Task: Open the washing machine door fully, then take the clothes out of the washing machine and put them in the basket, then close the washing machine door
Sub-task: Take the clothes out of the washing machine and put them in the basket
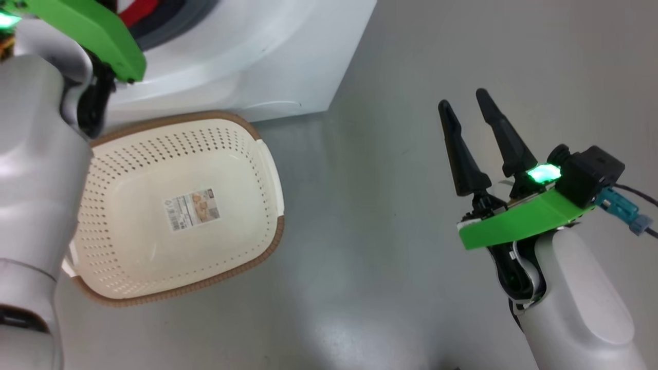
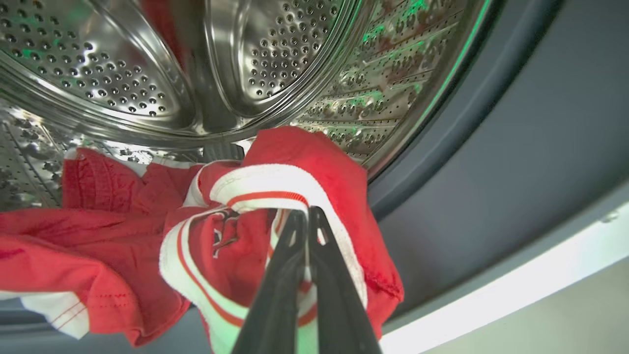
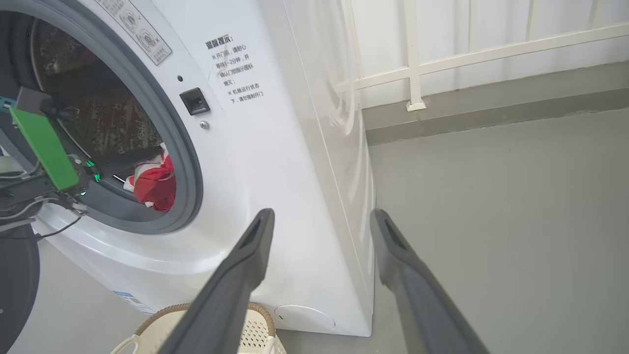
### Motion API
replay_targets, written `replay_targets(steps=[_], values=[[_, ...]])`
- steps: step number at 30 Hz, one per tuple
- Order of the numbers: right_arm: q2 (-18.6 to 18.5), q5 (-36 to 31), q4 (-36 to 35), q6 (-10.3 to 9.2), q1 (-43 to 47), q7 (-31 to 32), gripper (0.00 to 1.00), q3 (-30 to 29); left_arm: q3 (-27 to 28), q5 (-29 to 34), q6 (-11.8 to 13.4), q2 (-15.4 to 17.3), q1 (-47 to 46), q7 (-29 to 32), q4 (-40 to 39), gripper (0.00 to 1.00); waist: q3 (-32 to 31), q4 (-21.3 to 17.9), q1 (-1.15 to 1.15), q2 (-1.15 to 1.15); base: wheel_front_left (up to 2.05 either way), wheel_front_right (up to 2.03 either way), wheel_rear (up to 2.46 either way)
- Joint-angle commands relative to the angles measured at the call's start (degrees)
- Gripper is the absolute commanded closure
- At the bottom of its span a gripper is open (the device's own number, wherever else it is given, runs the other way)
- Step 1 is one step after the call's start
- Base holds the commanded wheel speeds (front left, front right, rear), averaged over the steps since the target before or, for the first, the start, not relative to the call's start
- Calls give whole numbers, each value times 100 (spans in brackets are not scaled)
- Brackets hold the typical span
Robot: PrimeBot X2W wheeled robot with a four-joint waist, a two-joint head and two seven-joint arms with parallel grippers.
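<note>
In the left wrist view my left gripper (image 2: 307,214) is shut on a white-striped fold of the red clothes (image 2: 123,241), which lie at the mouth of the steel drum (image 2: 275,54). The washing machine (image 3: 275,162) stands open, with the clothes (image 3: 155,184) showing at its grey gasket (image 3: 189,162). A dark rounded edge (image 3: 17,285) at lower left looks like the swung-open door. The cream basket (image 1: 180,205) sits empty on the floor in front of the machine (image 1: 267,56). My right gripper (image 1: 462,101) hangs open over bare floor, right of the basket, holding nothing.
My left forearm (image 1: 41,169) crosses the basket's left side and reaches up into the machine. A white railing and low kerb (image 3: 417,83) run behind the machine. Grey floor (image 1: 360,257) spreads to the right of the basket and machine.
</note>
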Motion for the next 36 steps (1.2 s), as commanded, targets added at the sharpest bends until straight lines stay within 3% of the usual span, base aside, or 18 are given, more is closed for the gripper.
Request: replay_targets(steps=[1, 13, 19, 24, 35, 36], values=[[-5, 42, -106, 9, 232, -27, 0, 110, 16, -47, -17, 197, 17, -94, -190, 100, -194, 144, 0, 0, 0, 0, 0], [-105, 142, 70, 9, 545, -27, 0, 33, -410, -209, -17, 429, 842, -622, -1164, 100, -940, 513, 0, 0, 0, 0, 0], [-161, 185, 137, 9, 710, -27, 0, -24, -482, -158, 120, 601, 1427, -811, -1937, 100, -1316, 696, 0, 0, 0, 0, 0], [-201, 213, 173, 9, 814, -27, 0, -33, -473, -106, 383, 922, 2057, -915, -2830, 100, -1516, 795, 0, 0, 0, 0, 0], [-317, 256, 215, 9, 1022, -27, 0, -46, -429, 196, 1396, 1856, 3399, -908, -5498, 100, -1799, 1026, 0, 0, 0, 0, 0], [-317, 256, 215, 9, 1022, -27, 0, -46, -429, 196, 1396, 1856, 3399, -908, -5498, 100, -1799, 1026, 0, 0, 0, 0, 0]])
